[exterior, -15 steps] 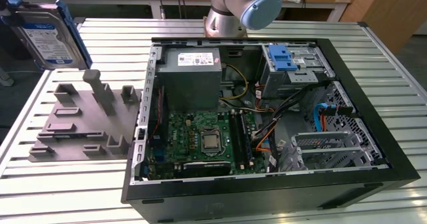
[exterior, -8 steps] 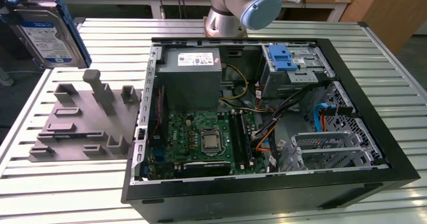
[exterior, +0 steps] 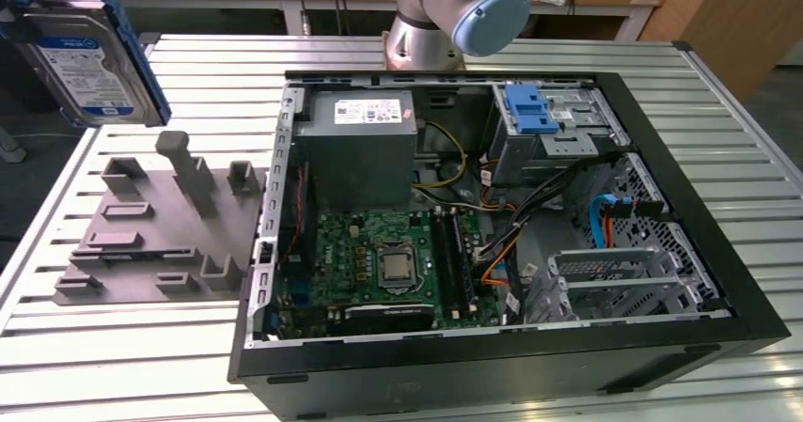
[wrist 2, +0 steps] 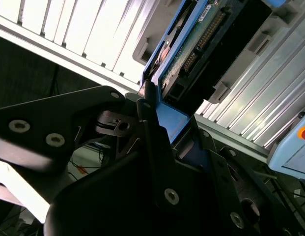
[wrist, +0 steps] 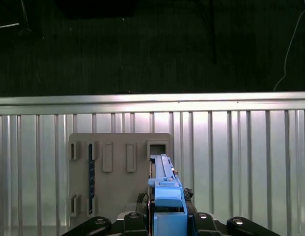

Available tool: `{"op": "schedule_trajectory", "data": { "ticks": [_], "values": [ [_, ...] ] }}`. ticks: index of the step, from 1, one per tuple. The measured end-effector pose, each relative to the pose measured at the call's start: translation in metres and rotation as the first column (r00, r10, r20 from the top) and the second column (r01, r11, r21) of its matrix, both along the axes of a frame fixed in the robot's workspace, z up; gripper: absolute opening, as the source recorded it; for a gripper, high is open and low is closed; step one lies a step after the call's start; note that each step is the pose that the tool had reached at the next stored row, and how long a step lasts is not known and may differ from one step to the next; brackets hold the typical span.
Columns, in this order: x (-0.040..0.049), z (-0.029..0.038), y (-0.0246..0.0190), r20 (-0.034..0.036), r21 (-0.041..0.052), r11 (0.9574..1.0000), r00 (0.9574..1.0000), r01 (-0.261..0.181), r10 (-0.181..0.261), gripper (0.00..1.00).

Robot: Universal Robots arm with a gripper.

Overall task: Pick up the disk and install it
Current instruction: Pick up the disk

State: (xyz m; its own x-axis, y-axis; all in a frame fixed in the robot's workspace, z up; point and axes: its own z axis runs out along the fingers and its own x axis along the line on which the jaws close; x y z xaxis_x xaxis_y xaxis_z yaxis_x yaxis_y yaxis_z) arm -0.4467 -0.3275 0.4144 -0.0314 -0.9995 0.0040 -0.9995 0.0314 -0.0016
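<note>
Hanging clear of the counter [exterior: 126, 356], the disk [exterior: 88, 60] sits at the exterior view's upper left, above the grey fixture [exterior: 164, 225], label toward the camera. In the second wrist view I see the tool [wrist 2: 157, 105] clamped on the disk's blue rail edge. Grip looks narrow, on plastic only. My worry: the rail flexes or slips and the disk twists in the grasp. A skewed disk could snag the loose cables [exterior: 603, 211] inside the open case [exterior: 702, 281].
</note>
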Motion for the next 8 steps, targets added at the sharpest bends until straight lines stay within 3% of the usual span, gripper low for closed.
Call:
{"op": "schedule_trajectory", "data": {
  "ticks": [8],
  "values": [
    [0.0000, 0.0042, 0.0000, 0.0000, 0.0000, 1.0000, 1.0000, 0.000, 0.000, 0.36]
  ]
}}
